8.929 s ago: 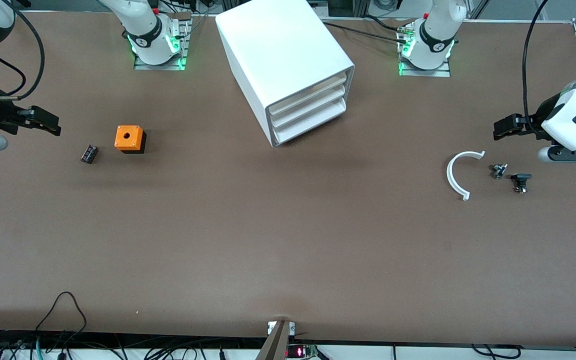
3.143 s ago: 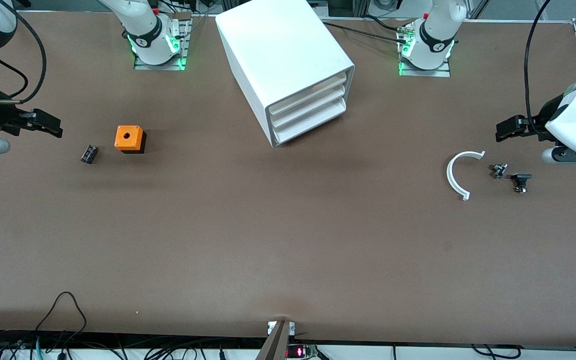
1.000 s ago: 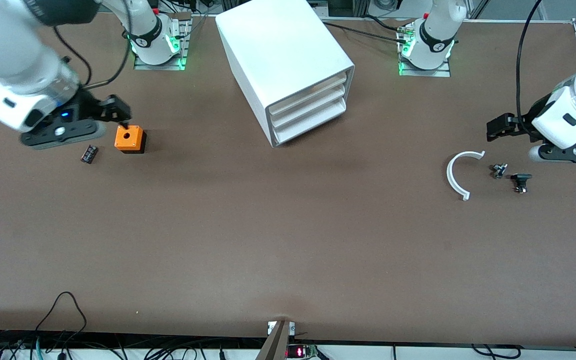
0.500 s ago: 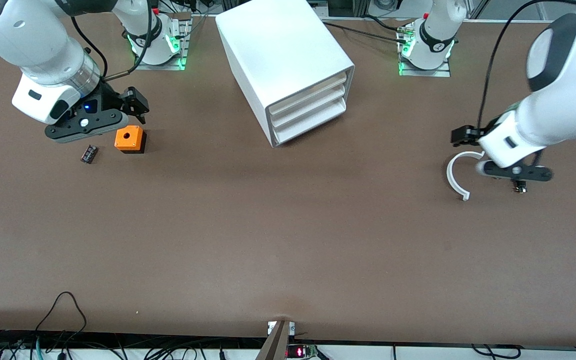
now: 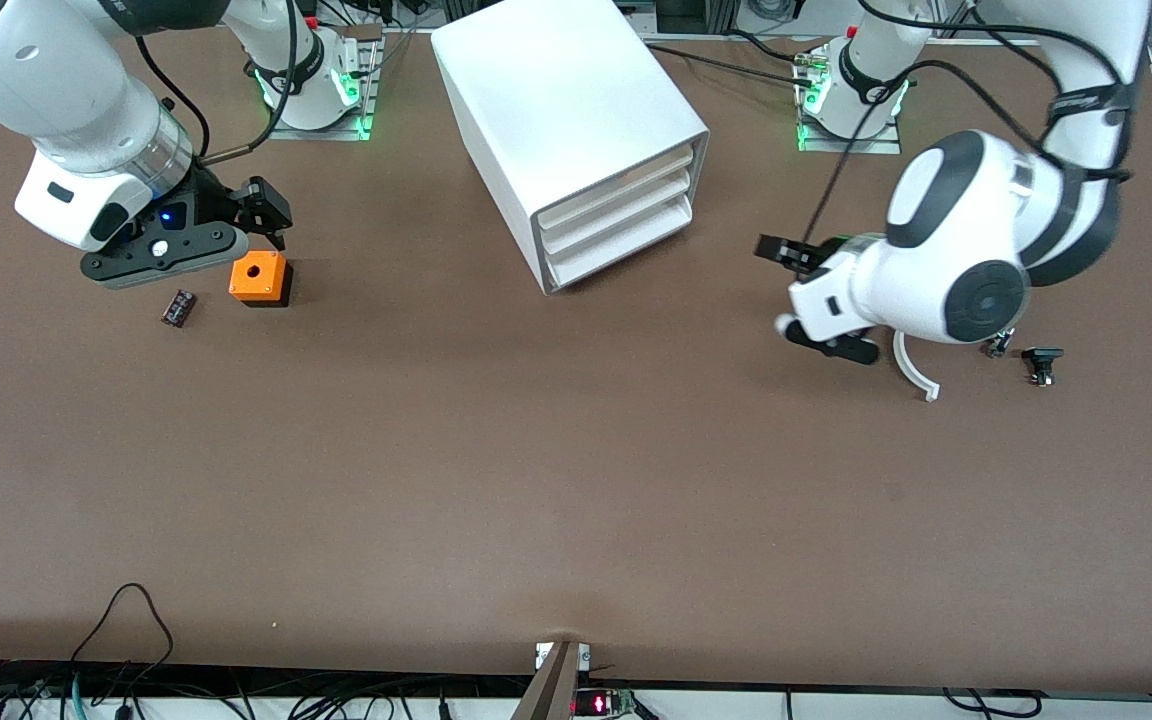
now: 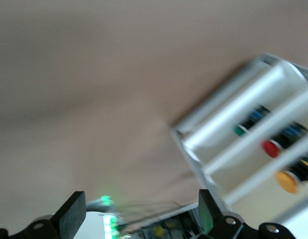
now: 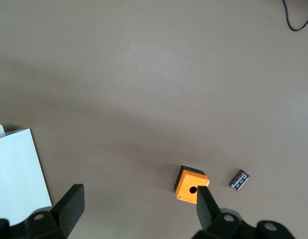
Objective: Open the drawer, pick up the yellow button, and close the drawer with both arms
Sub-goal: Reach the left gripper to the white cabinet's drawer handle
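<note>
The white cabinet (image 5: pixel 576 120) stands mid-table near the bases, its three drawers open at the front; the topmost drawer (image 5: pixel 618 184) faces my left gripper. In the left wrist view an orange-capped button (image 6: pixel 287 181) shows inside the drawer farthest from the table top. My left gripper (image 5: pixel 782 251) (image 6: pixel 139 221) hangs open and empty over bare table, between the cabinet front and the white arc. My right gripper (image 5: pixel 266 210) (image 7: pixel 139 209) hovers open and empty high above the orange cube.
An orange cube with a round hole (image 5: pixel 259 277) (image 7: pixel 192 185) and a small black ribbed part (image 5: pixel 178 307) lie toward the right arm's end. A white arc (image 5: pixel 914 372) and two small dark parts (image 5: pixel 998 343) (image 5: pixel 1041 362) lie toward the left arm's end.
My left arm has swung in from its end of the table, across the white arc, toward the cabinet front. My right gripper has settled over the orange cube. Both stay open.
</note>
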Controlling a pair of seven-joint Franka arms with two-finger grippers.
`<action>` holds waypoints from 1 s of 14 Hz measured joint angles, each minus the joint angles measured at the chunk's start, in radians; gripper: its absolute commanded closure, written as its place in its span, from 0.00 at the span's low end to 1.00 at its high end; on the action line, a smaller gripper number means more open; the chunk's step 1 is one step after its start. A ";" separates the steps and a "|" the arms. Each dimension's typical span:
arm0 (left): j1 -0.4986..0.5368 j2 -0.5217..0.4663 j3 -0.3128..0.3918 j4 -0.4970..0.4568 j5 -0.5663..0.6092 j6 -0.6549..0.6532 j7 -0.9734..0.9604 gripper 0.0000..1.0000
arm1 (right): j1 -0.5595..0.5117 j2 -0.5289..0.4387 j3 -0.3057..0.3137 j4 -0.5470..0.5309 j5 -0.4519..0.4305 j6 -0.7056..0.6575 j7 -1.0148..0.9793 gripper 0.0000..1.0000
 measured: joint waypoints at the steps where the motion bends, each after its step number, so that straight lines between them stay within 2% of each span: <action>1: -0.002 0.003 -0.012 -0.025 -0.063 0.000 0.000 0.10 | 0.000 0.000 0.000 0.000 0.000 0.000 0.000 0.00; 3: 0.000 0.008 -0.014 -0.081 -0.188 0.004 0.001 0.10 | -0.001 0.001 0.000 0.000 0.000 0.000 0.000 0.00; 5: 0.006 0.018 -0.012 -0.127 -0.261 0.029 0.002 0.14 | -0.001 0.001 0.000 0.000 -0.001 0.000 0.000 0.00; 8: 0.005 0.027 -0.014 -0.185 -0.321 0.087 0.003 0.24 | -0.001 0.001 0.000 0.000 -0.001 0.000 0.000 0.00; 14: 0.003 0.032 -0.079 -0.258 -0.392 0.133 0.006 0.27 | -0.001 0.001 0.000 0.000 -0.001 0.000 0.000 0.00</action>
